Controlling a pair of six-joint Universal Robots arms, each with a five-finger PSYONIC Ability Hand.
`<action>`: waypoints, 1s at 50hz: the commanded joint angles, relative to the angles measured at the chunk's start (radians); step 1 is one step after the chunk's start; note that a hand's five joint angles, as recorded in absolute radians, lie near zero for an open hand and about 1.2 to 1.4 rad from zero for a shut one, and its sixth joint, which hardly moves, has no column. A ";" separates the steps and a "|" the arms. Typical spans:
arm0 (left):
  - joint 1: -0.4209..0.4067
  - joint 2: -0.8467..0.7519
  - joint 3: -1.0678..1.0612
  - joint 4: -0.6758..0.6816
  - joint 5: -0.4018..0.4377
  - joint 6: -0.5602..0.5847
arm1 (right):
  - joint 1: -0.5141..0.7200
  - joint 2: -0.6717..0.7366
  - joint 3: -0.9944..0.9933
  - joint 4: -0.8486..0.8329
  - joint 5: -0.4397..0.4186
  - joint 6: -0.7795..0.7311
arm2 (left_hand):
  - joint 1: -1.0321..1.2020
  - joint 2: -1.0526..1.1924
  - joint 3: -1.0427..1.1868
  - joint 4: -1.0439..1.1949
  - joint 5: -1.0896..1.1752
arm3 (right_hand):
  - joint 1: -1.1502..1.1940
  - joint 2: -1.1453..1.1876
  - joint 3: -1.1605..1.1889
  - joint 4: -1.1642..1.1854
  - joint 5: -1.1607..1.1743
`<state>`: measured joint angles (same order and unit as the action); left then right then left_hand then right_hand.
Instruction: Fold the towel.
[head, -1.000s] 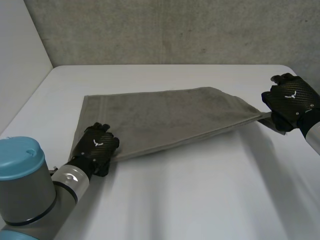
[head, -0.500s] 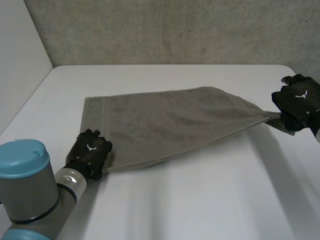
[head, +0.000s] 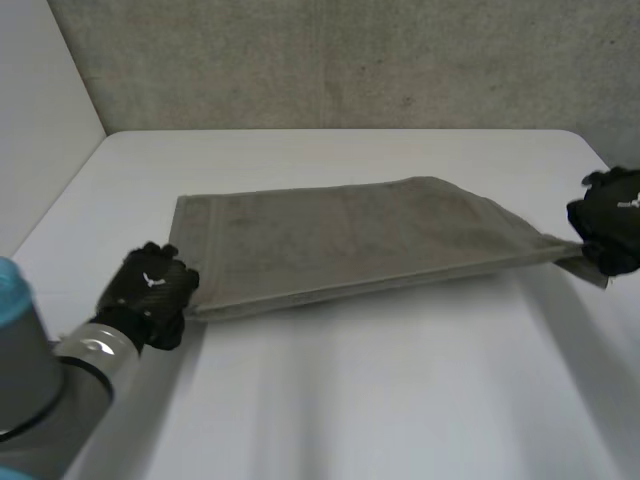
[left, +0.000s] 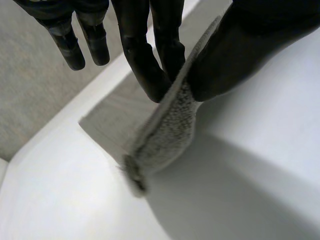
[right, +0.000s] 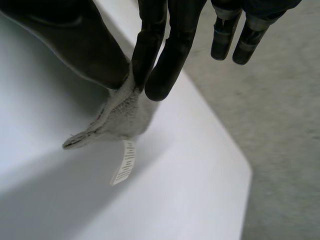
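Head view: the grey-brown towel (head: 350, 235) is stretched lengthwise across the white counter (head: 400, 400), between my left hand (head: 150, 290) and my right hand (head: 612, 232). The left hand is at the near left corner of the towel and the right hand at the near right corner. The far left corner lies flat on the counter, and a stitched band runs along the short edge beside it. A shadow falls on the counter under the near long edge. From this view I cannot tell whether that edge touches the counter at its middle or hangs just above it. The grey left arm (head: 60, 390) comes in from the near left. A rough grey wall (head: 350, 60) stands behind the counter.

Left wrist view: the left hand is clamped on the towel. Two straight fingers (left: 145, 65) press the cloth against the thumb, and the looped pile of the corner sticks out below the pinch. The other fingers hang straight and free of the cloth.

Right wrist view: the right hand is likewise clamped on the towel, with the corner pinched between the thumb and two fingers (right: 170, 55). A small white label (right: 125, 167) with printed lines dangles from this corner above the counter.
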<state>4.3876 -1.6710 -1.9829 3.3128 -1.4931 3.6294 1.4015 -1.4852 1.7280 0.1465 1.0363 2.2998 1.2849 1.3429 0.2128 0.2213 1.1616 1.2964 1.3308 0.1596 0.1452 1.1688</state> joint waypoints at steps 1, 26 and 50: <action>0.055 0.186 0.052 -0.213 0.129 0.000 | -0.049 -0.006 0.018 0.240 -0.064 -0.218 | 0.111 0.053 -0.038 -0.047 0.060 | 0.100 0.065 0.015 0.029 0.053; 0.121 -0.242 0.719 -0.110 0.185 0.100 | 0.177 0.327 -0.657 0.076 0.021 -0.240 | 0.111 0.053 -0.038 -0.047 0.060 | 0.100 0.065 0.015 0.029 0.053; 0.133 -0.105 0.598 0.412 0.235 -0.163 | 0.146 0.167 -0.621 -0.360 -0.018 0.297 | 0.111 0.053 -0.038 -0.047 0.060 | 0.100 0.065 0.015 0.029 0.053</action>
<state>4.4610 -1.7674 -1.2318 3.7516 -1.3296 3.4621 1.5812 -1.3194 1.0279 -0.2804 1.1054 2.6112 1.2871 1.3462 0.2128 0.2213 1.1712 1.3163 1.3350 0.1597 0.1452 1.1827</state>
